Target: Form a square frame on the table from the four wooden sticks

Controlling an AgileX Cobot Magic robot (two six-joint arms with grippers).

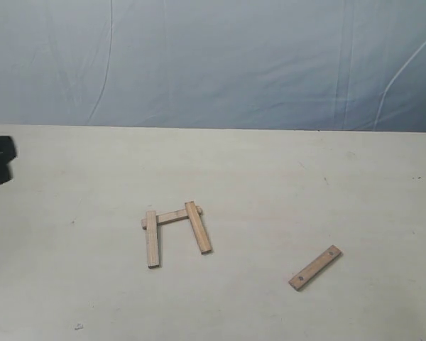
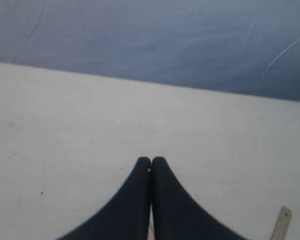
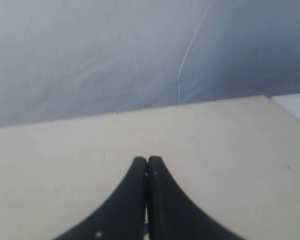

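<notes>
Right of the frame, nearer your right arm, the last stick lies slanted. Your left gripper and right gripper clench empty.

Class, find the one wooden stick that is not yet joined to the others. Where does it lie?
In the exterior view the loose stick lies flat on the table, right of centre, apart from and to the right of the three joined sticks.

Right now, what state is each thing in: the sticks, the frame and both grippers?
Square frame: unfinished, three sides laid in a U, side toward the camera open.
Fourth stick: lying flat on the table, apart from the frame.
Left gripper: shut, empty.
Right gripper: shut, empty.
</notes>
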